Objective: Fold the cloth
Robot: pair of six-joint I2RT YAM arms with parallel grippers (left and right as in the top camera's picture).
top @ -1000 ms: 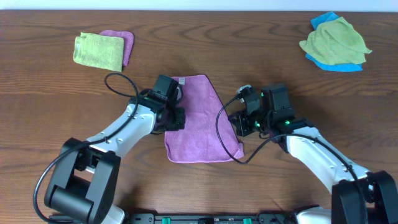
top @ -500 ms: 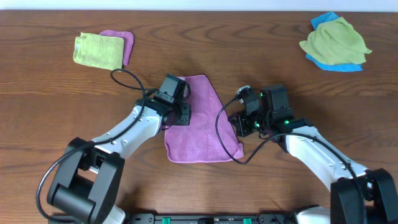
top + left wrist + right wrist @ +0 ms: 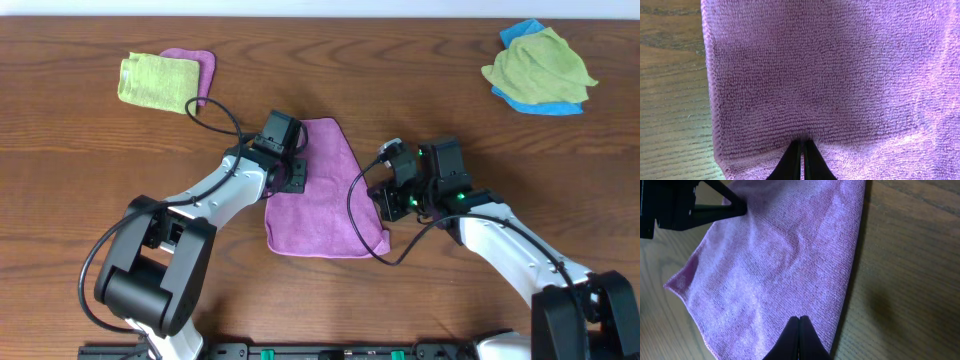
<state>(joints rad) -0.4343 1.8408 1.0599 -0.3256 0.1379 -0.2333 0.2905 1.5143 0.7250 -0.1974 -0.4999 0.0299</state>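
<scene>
The lilac cloth [image 3: 325,205] lies folded into a tall shape in the middle of the wooden table. My left gripper [image 3: 297,179] is shut, and its tips rest on the cloth's upper left part, just inside the left edge. In the left wrist view the cloth [image 3: 830,75] fills most of the frame, with the closed left gripper [image 3: 803,142] touching its fuzzy surface. My right gripper [image 3: 384,201] is also shut, at the cloth's right edge. The right wrist view shows the closed right gripper [image 3: 799,319] above the cloth [image 3: 780,265] near its hem, and the left gripper [image 3: 741,207] at the far side.
A folded lime-green cloth [image 3: 158,82] lies over a purple one [image 3: 202,70] at the back left. A crumpled green cloth [image 3: 540,65] sits on a blue one [image 3: 545,105] at the back right. Black cables loop off both wrists.
My left gripper has slid back along the cloth's left edge. The right arm has stayed where it was.
</scene>
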